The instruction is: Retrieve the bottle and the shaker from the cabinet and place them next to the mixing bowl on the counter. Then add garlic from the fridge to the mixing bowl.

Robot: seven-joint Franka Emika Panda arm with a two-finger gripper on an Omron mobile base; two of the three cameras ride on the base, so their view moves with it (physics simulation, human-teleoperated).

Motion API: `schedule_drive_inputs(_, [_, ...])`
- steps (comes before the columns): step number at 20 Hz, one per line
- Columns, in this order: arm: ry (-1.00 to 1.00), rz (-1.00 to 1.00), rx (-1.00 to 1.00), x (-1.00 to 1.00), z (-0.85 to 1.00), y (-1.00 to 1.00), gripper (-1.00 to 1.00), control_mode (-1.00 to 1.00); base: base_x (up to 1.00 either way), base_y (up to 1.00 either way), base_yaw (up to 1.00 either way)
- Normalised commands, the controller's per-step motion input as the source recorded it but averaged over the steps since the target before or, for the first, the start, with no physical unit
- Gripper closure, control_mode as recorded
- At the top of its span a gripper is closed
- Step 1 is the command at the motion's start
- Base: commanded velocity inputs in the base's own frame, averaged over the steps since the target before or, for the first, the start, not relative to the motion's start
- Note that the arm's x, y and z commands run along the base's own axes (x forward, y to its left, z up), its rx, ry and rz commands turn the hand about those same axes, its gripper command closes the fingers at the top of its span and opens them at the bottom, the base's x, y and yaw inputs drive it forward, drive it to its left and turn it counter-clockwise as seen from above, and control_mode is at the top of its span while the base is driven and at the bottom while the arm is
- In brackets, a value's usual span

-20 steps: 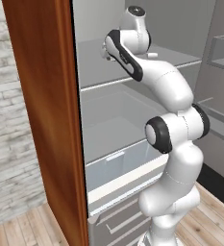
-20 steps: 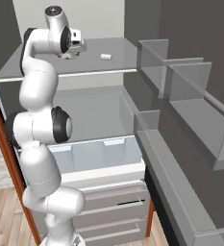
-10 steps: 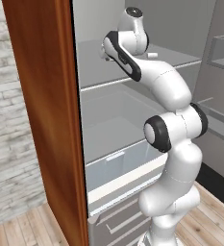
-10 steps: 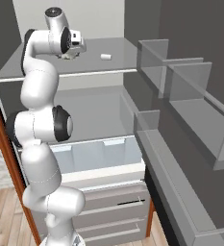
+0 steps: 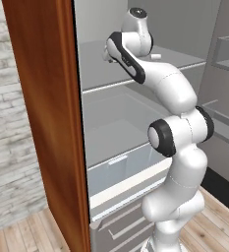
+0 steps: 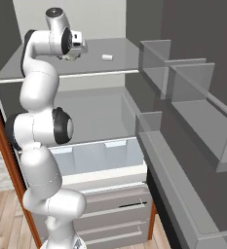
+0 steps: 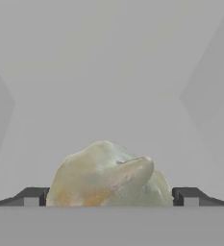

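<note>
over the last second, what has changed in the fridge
Almost nothing. The arm is reached onto the top fridge shelf, as before, and the gripper stays wide open with the garlic between its fingertips, not yet gripped. The small white item farther back on the shelf has not moved.

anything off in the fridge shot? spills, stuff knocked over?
Nothing stands out. The garlic sits whole on the fridge's upper shelf, between the open gripper's fingertips. A small white item lies further right on that shelf. No spills visible.
</note>
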Motion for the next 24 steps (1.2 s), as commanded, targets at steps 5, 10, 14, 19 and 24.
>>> schedule_drive_inputs(5, [0.01, 0.00, 0.00, 0.00, 0.00, 0.00, 1.00, -1.00, 0.00, 0.00, 0.00])
schedule_drive_inputs(10, [0.04, 0.00, 0.00, 0.00, 0.00, 0.00, 1.00, -1.00, 0.00, 0.00, 0.00])
schedule_drive_inputs(14, [0.00, 0.00, 0.00, -0.17, 0.00, -0.01, 1.00, -1.00, 0.00, 0.00, 0.00])
schedule_drive_inputs(19, [-0.05, -0.03, 0.08, -0.81, 0.00, -0.32, 1.00, -1.00, 0.00, 0.00, 0.00])
schedule_drive_inputs(24, [-0.04, -0.08, 0.10, -0.79, 0.00, -0.50, 1.00, -1.00, 0.00, 0.00, 0.00])
